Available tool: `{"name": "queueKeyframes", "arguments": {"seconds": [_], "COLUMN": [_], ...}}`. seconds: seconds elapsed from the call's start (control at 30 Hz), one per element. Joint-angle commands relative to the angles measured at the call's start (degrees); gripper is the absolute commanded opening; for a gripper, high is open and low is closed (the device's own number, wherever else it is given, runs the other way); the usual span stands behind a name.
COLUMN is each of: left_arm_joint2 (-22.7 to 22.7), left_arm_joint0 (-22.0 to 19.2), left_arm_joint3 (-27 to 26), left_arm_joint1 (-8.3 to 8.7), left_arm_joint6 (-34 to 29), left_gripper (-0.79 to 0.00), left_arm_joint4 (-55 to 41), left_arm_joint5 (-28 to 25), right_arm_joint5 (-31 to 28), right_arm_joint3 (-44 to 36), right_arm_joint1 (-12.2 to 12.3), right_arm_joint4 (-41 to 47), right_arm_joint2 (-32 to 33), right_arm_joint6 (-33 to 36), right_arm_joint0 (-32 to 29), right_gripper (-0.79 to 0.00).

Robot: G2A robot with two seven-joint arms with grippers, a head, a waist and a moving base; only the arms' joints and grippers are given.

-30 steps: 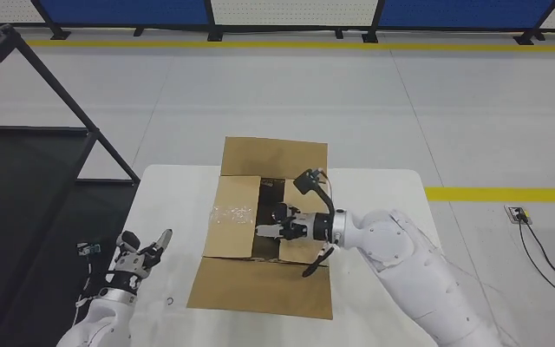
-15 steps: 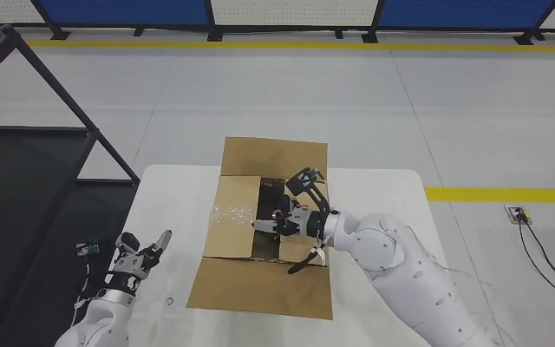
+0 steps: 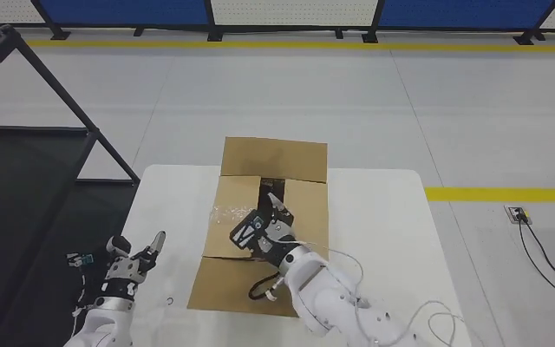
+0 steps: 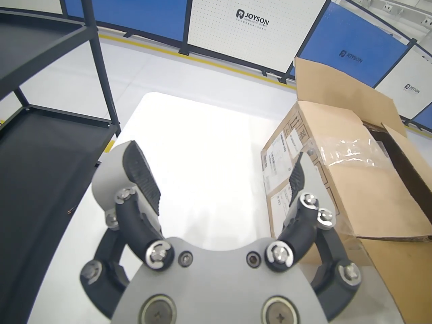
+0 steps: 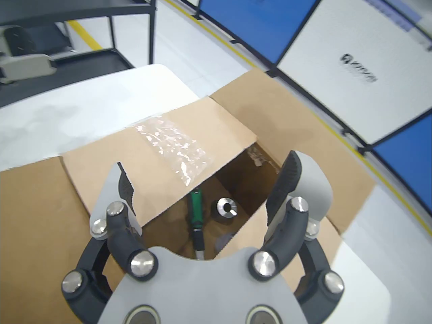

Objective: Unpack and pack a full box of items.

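R gripper (image 5: pixel 206 166) hangs over the gap between the top flaps of the brown cardboard box (image 5: pixel 152 129), jaws spread wide, nothing held. L gripper (image 4: pixel 217 155) sits over the white table (image 4: pixel 202 129) near its corner, well apart from the box, fingers also spread, empty

Box stands mid-table, far and near outer flaps folded out, two inner flaps part-closed

Handling (est.):
- green-handled tool (image 5: pixel 195 210) on box floor: stiff, prob. light; take across the handle, approx. mid-length
- silver metal cylinder w/ centre hole (image 5: pixel 225 208), just beside the tool: likely dense for its size, smooth, could slip; pinch across the round wall, firm squeeze
- flaps: thin card, will bend if pushed; crinkled clear tape (image 5: pixel 172 146) on one flap looks slick, avoid as a hold

Hidden / unclear:
- most of the box interior is under the inner flaps, so item count unknown
- tool's lower end cut off behind R gripper body
- pale scrap next to the tool, can't ID
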Motion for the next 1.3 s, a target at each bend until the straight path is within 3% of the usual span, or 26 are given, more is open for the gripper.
{"name": "queueKeyframes", "arguments": {"seconds": [0.0, 0.27, 0.47, 0.7, 1.27], "left_arm_joint2": [-0.13, 0.13, 0.34, 0.04, -0.12], "left_arm_joint0": [0.18, -0.16, -0.34, 0.27, 0.86], "left_arm_joint3": [-0.08, 0.64, 0.37, -0.14, 0.30], "left_arm_joint1": [0.02, 0.08, 0.18, 0.26, 0.36], "left_arm_joint6": [-0.01, -0.01, -0.29, 0.07, 1.33], "left_gripper": [0.000, 0.000, 0.000, 0.000, 0.000], "left_arm_joint4": [-0.21, -0.48, -0.23, -0.30, -1.36], "left_arm_joint5": [0.03, -0.45, -0.96, -1.19, -2.11], "right_arm_joint5": [5.73, 6.23, 5.78, 4.20, -5.63], "right_arm_joint3": [-0.03, 0.16, -0.03, 3.00, 10.93], "right_arm_joint1": [-0.83, -0.77, -1.65, -5.27, -12.92], "right_arm_joint4": [-2.75, -2.66, -19.29, -36.08, -44.15], "right_arm_joint2": [-0.58, 0.71, -1.93, -7.27, -8.36], "right_arm_joint6": [1.53, 0.04, 5.40, 15.83, 22.09], "right_arm_joint0": [-0.09, -1.13, -1.68, -0.22, 2.17], "right_gripper": [0.000, 0.000, 0.000, 0.000, 0.000]}}
